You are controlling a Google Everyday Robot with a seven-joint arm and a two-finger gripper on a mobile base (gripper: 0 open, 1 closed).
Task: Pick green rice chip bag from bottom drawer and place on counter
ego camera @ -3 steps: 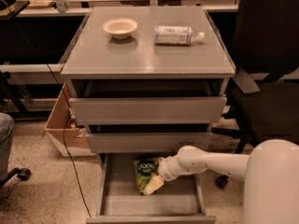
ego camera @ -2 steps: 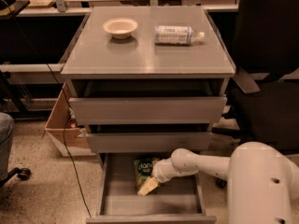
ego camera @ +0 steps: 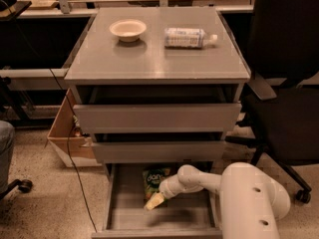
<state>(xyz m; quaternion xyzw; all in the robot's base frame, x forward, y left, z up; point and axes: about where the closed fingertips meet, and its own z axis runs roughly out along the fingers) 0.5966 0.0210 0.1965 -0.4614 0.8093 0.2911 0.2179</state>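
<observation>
The robot's white arm is reaching in from the lower right, and its gripper (ego camera: pixel 154 201) is hanging low inside the bottom drawer (ego camera: pixel 124 210), which is standing pulled out towards me. The pale tip of the gripper is pointing down and to the left, just in front of the green rice chip bag (ego camera: pixel 152 177). The bag is lying on the drawer floor near the back, partly tucked under the drawer above. The gripper's tip is sitting right at the bag's near edge, but it is open and not gripping anything, and I cannot tell whether it is even touching the bag. The two shallower drawers above are each sticking out slightly. Up on the counter (ego camera: pixel 149 63), a small pale bowl (ego camera: pixel 128 29) is sitting to the left and a plastic bottle (ego camera: pixel 188 37) is lying on its side to the right, the two well apart. A black office chair (ego camera: pixel 286 93) is standing to the right of the cabinet, and a cardboard box (ego camera: pixel 64 133) is resting on the floor at its left.
</observation>
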